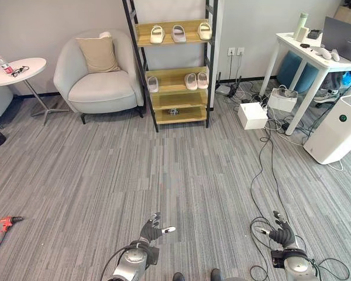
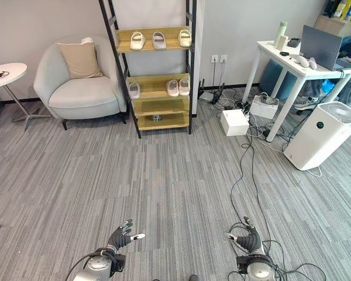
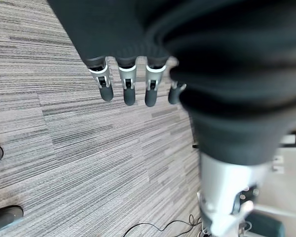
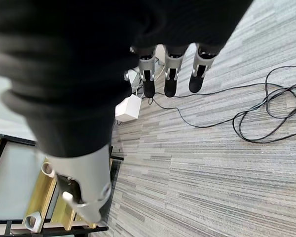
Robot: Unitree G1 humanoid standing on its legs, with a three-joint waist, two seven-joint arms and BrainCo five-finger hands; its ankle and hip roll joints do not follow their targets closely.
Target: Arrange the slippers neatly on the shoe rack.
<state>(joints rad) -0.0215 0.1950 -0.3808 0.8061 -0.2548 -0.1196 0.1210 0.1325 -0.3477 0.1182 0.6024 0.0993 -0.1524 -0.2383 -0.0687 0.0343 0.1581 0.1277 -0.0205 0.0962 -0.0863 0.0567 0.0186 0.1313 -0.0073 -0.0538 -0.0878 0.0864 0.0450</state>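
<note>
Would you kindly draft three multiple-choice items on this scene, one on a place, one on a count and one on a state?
1. Where does the armchair stand?
A. On the rack's left in the view
B. Under the white desk
C. Behind the robot

2. How many slippers lie on the shoe rack's top shelf?
A. One
B. Three
C. Five

3. How are the robot's hands?
A. Both hold slippers
B. One grips a drill
C. Both open, holding nothing

Answers: 1 A, the armchair sits left of the rack by the wall. 2 B, three slippers lie in a row there. 3 C, the left hand and right hand have straight fingers over bare floor.
</note>
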